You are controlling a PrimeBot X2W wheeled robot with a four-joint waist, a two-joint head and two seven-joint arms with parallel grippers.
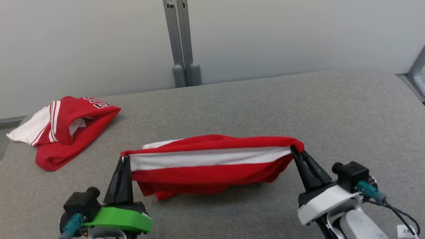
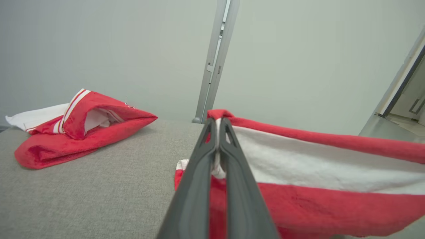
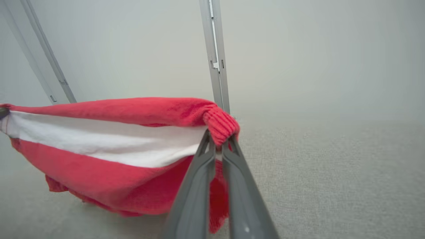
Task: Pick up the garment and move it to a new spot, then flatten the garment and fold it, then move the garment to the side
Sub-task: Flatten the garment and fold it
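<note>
The garment [image 1: 212, 166] is red with a broad white band, and it hangs stretched between my two grippers above the grey table [image 1: 265, 106]. My left gripper [image 1: 125, 159] is shut on its left corner, seen close in the left wrist view as garment [image 2: 315, 172] pinched at the gripper [image 2: 217, 124] tips. My right gripper [image 1: 294, 149] is shut on the right corner, where ribbed red hem bunches over the tips of the gripper [image 3: 217, 141]. The lower edge of the garment [image 3: 109, 172] sags toward the table.
A second red and white garment [image 1: 63, 129] lies crumpled at the table's far left, also in the left wrist view as a heap [image 2: 76, 132]. A grey post [image 1: 181, 43] stands behind the table against the pale wall. Bare table stretches to the right.
</note>
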